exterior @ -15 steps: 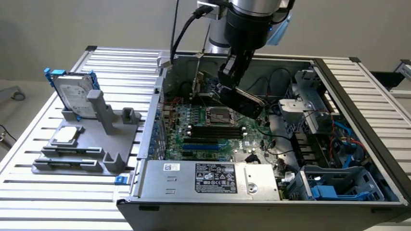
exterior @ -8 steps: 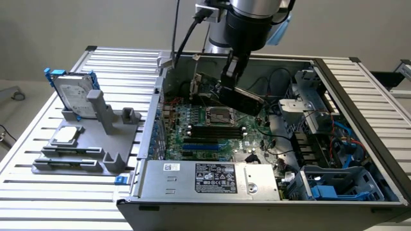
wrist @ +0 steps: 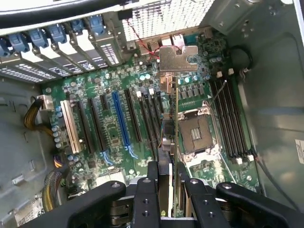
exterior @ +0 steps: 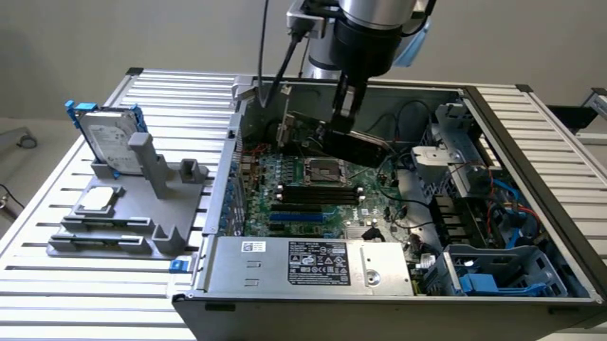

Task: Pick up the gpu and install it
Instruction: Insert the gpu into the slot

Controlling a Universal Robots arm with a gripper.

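1. We see the fingers closed on the gpu, gripping its upper edge inside the open case.
2. In the wrist view the fingers pinch the gpu from both sides. The card is seen edge-on and fills the narrow gap between them.
3. The silver bracket sits at the end of the card away from the fingers, toward the case wall with the slot covers.
4. The gpu hangs raised above the board, over its far part.
5. In the wrist view the card's edge runs along the line between the black slots and the socket, with a blue slot further to the side.
6. The memory slots lie just nearer than the socket, and the power supply fills the near end of the case.
7. Outside the case, on the exterior view's left, a hard drive in a blue frame stands upright on a grey stand, well apart from the gpu.
8. The stand and the case both rest on the slatted surface.
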